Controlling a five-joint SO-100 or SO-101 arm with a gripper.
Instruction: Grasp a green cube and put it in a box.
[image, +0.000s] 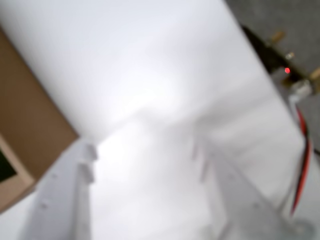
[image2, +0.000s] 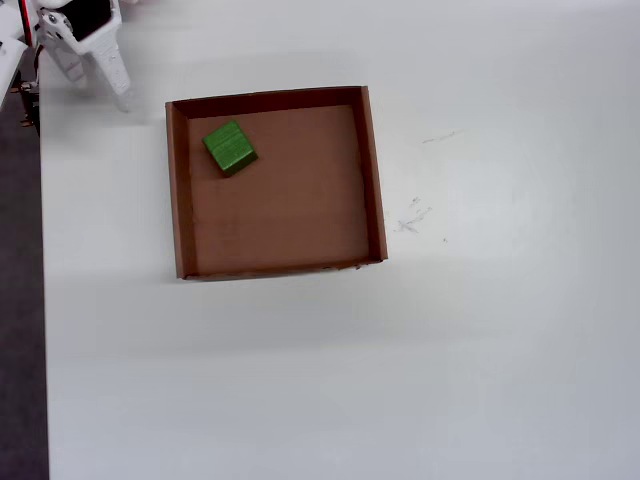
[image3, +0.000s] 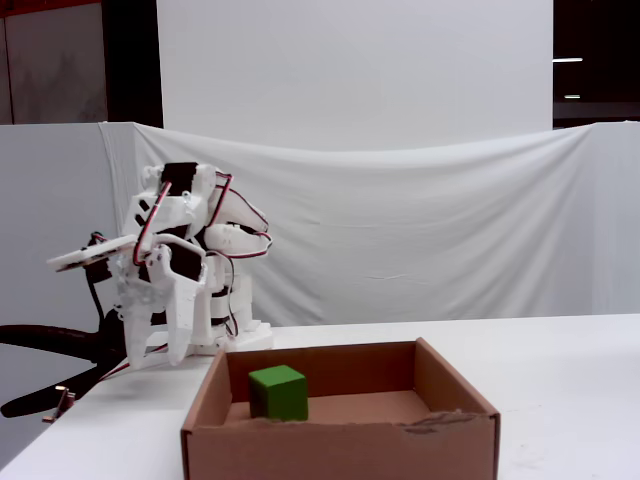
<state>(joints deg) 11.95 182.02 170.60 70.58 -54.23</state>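
Green cube (image2: 230, 147) already sat inside the box (image2: 374, 180), near its 10 o'clock corner in the overhead view. Gripper (image: 145, 150) was empty, jaws apart, folded back beyond that corner. Judgement: placement done; just park clear without nudging the box.

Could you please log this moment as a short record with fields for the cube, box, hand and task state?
cube: green, resting on the box floor near the corner closest to the arm in the overhead view
box: brown cardboard tray, upright on the white table
hand: open, empty, pulled back beside the box, apart from the cube
arm: white, folded at the table's edge
task state: cube appears to be already in the box
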